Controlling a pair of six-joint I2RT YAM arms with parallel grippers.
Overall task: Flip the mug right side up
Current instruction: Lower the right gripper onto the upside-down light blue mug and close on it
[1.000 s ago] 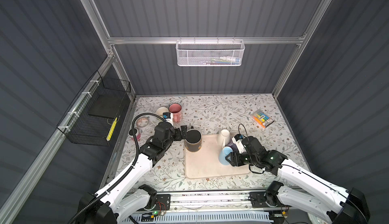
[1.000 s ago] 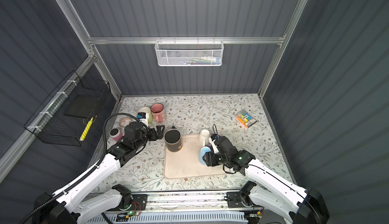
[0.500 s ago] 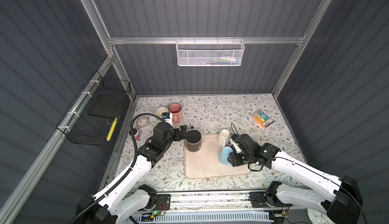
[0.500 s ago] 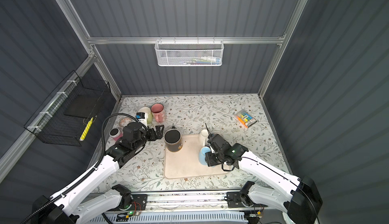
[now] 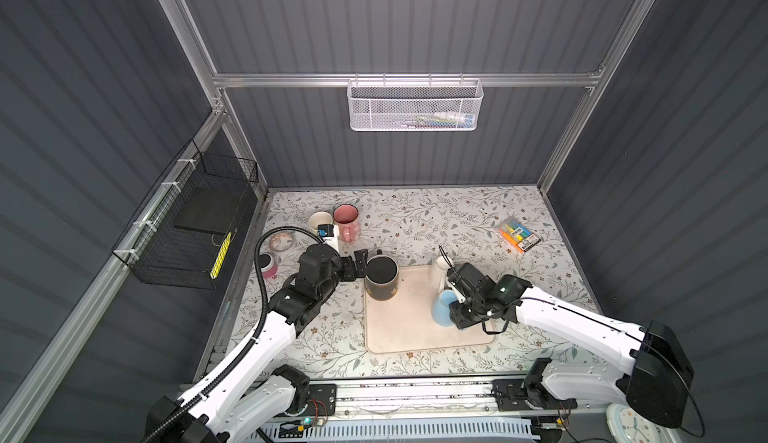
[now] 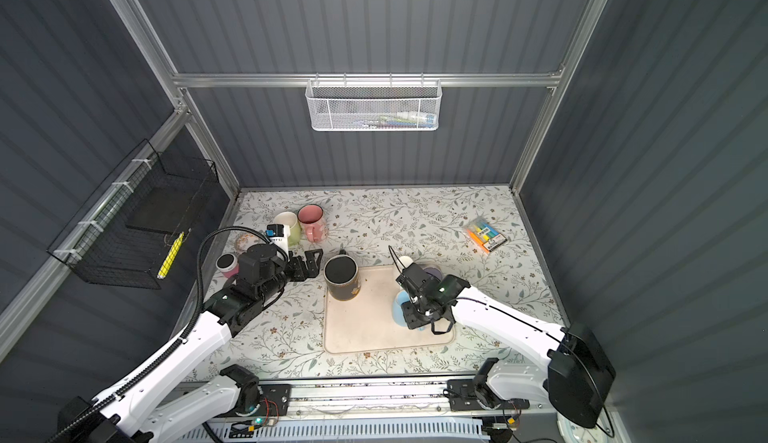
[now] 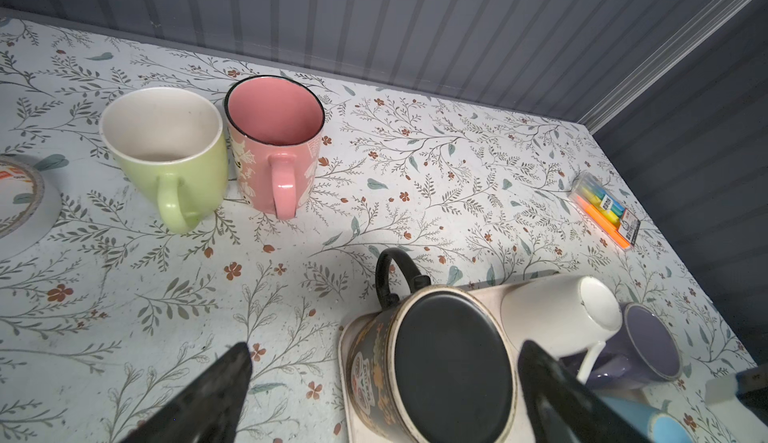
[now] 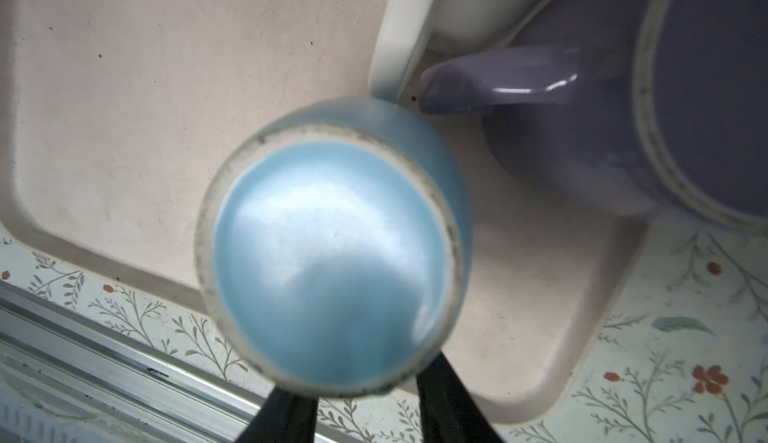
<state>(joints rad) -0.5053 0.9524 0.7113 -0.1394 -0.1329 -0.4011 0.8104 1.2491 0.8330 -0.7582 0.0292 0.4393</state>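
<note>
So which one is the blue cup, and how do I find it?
Look for the pale pink tray on the flowery table. On its right side, nearer the front than the white mug and the purple mug, sits the light blue mug, bottom up. It is the only blue one.

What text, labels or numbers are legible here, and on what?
Nothing is legible.
Highlighter pack: label too small.
Tape roll: print blurred.
Black mug: badge blurred.
Clock: numerals too small.
</note>
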